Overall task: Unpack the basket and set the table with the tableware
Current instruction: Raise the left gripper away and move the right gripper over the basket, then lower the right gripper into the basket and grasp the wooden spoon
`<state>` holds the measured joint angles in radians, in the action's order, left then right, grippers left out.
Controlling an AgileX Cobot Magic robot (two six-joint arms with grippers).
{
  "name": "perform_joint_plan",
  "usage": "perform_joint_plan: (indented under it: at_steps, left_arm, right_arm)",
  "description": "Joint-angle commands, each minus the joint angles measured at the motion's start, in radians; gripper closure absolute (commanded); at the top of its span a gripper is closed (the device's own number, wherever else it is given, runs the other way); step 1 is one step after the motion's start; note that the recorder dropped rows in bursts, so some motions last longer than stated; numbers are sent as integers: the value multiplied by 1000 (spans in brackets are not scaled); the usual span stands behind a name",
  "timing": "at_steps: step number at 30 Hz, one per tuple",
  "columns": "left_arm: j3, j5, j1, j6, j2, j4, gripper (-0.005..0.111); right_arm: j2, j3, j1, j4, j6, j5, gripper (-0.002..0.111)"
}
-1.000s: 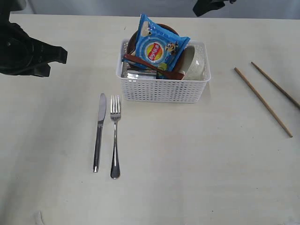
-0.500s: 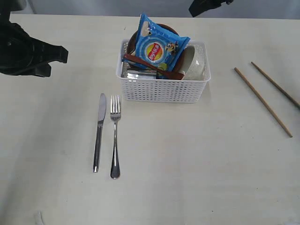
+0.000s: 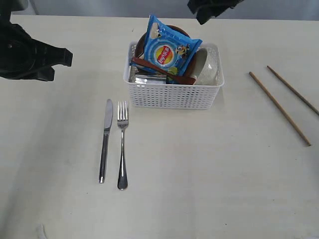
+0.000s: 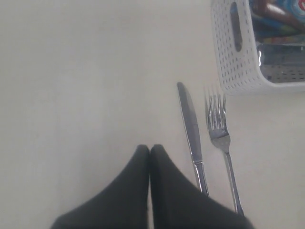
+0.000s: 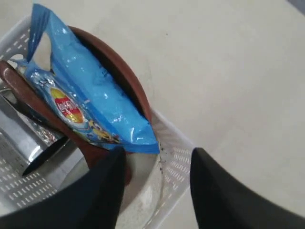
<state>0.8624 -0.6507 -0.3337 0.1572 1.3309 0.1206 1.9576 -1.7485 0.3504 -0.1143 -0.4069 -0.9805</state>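
Hovering over the back rim of the basket (image 3: 172,94) with the right gripper (image 5: 157,155) part open, nothing pinched. Parked well off to the side with the left gripper (image 4: 149,148) pressed together, empty, near the knife (image 3: 104,139) and fork (image 3: 122,144) laid side by side on the table (image 3: 199,189). Chopsticks (image 3: 279,107) out too, on the table well apart on the other side.

Probably next: lifting a piece out of the crowded basket.
- Descend straight onto one exposed edge only.
- Avoid straddling the basket wall, seen right between the spread jaws in the right wrist view.
- Keep clear of the blue chip bag (image 3: 167,47), not tableware; expect toppling once unsupported.
- Close firmly, lift vertically, watch for the basket dragging along.

Inside the basket:
- chip bag propped upright against the brown plate (image 5: 119,71), itself on edge at the back
- red-brown spoon (image 3: 159,69) lying across in front of the bag
- steel cup (image 5: 28,143) underneath, apparently on its side
- cream bowl (image 3: 209,67) tipped up at the end nearest the chopsticks
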Motion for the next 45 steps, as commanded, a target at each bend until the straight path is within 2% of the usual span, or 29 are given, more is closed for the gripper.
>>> perform_joint_plan:
  at_steps: [1,5,12,16,21,23,33,45]
  left_arm:
    - [-14,6,2,-4,0,8,107]
    - [-17,8,2,-4,0,14,107]
    - [-16,13,2,-4,0,14,107]
    - [-16,15,2,-4,0,14,107]
    - [-16,19,2,-4,0,14,107]
    - [-16,24,2,-4,0,14,107]
    - [-16,26,2,-4,0,14,107]
    - [-16,25,2,-4,0,24,107]
  right_arm:
    - [-17,-8,36,54,41,49,66]
    - [-12,-8,24,37,53,44,66]
    - [-10,-22,0,47,223,7,66]
    - [-10,-45,36,82,385,-54,66]
    - [-10,-79,106,245,632,-169,66]
    - [-10,-81,138,299,675,-190,66]
    - [51,-81,302,288,419,-129,66]
    - [172,-81,328,273,275,-45,66]
